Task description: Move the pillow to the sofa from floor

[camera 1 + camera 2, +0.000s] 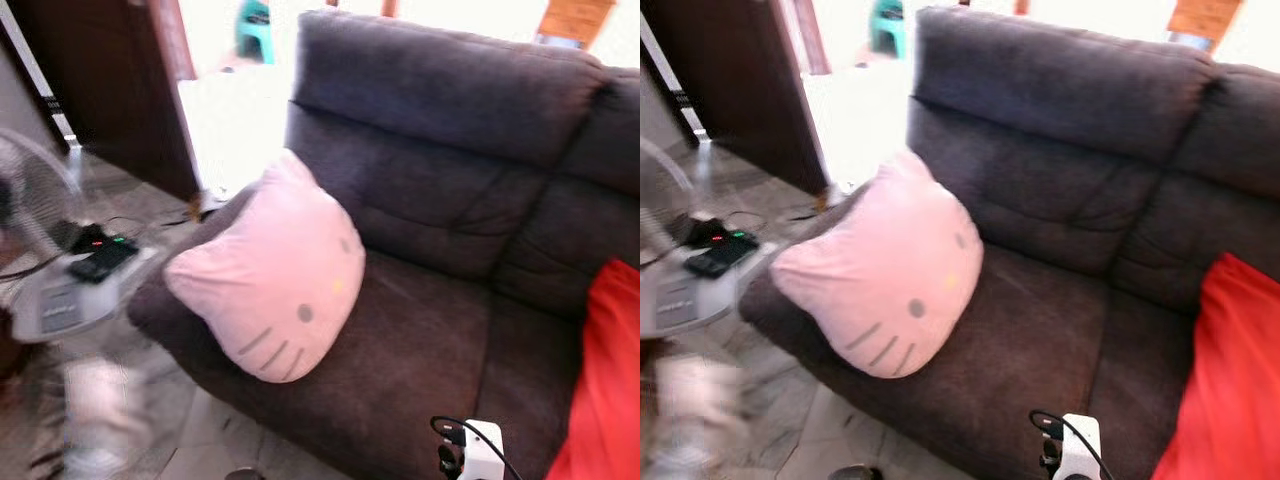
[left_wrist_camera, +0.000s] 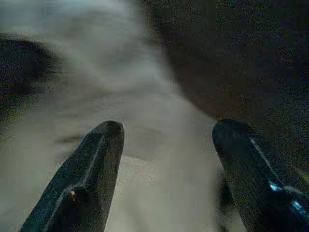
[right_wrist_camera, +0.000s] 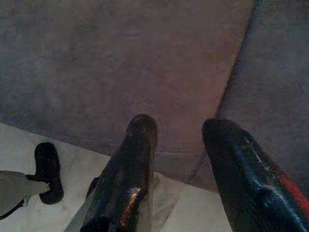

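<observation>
The pink cat-face pillow (image 1: 270,275) rests on the dark grey sofa (image 1: 440,330), leaning against its left armrest at the seat's left end. My left gripper (image 2: 169,130) is open, its two black fingers wide apart over a pale, blurred surface with nothing between them. My right gripper (image 3: 181,124) is open too, hanging by the sofa's front edge (image 3: 120,72) above the light floor.
A standing fan (image 1: 35,190) and a low round table (image 1: 60,300) with a dark remote are left of the sofa. A red cushion (image 1: 605,380) lies at the seat's right. My white right gripper with its black cable (image 1: 480,452) is at the front edge. A bright doorway (image 1: 235,120) is behind.
</observation>
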### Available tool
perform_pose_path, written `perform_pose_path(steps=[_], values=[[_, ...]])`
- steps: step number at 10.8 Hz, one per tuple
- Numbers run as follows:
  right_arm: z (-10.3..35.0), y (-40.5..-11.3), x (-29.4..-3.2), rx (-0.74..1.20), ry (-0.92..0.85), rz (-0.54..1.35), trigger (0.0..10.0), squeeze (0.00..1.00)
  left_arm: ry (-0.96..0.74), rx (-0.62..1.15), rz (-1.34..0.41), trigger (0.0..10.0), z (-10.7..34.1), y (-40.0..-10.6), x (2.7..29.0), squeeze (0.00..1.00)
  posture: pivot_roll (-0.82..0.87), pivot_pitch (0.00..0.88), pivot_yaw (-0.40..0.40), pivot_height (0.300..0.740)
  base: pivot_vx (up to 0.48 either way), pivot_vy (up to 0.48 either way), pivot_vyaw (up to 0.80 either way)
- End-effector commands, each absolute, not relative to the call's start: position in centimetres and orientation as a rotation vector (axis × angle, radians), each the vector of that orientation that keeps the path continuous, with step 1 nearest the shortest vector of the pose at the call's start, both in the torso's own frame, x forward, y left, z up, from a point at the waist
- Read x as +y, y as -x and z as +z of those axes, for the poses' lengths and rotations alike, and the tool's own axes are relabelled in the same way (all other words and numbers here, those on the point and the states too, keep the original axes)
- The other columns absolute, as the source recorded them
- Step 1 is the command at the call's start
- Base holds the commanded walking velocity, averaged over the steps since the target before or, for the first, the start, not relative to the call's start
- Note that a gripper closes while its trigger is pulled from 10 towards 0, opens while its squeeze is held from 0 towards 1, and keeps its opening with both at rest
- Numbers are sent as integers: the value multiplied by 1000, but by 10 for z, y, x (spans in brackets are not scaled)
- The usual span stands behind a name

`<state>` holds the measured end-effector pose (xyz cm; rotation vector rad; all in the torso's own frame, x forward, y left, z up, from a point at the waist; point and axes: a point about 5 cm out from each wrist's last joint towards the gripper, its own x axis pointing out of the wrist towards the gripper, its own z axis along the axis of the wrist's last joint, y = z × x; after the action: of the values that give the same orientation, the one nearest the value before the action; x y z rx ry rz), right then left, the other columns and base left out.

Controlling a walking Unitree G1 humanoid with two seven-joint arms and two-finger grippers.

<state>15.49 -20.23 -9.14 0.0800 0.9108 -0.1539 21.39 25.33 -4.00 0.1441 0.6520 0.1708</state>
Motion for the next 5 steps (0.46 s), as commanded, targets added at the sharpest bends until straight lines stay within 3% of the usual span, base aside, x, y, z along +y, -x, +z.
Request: perform_pose_path(steps=[1,3,5], values=[[-94,-151,-201,941,-77,-149,10000,0,-177,687,48,10000,-47,-210,242,0,125,62,-39,740,0,0,0],[-94,-150,-201,940,-82,-146,10000,0,-111,726,113,10000,-55,-210,228,0,110,62,-44,740,0,0,0],[-94,-149,-202,950,-62,-137,10000,0,-92,787,60,10000,-65,-201,215,0,111,67,-50,740,0,0,0]])
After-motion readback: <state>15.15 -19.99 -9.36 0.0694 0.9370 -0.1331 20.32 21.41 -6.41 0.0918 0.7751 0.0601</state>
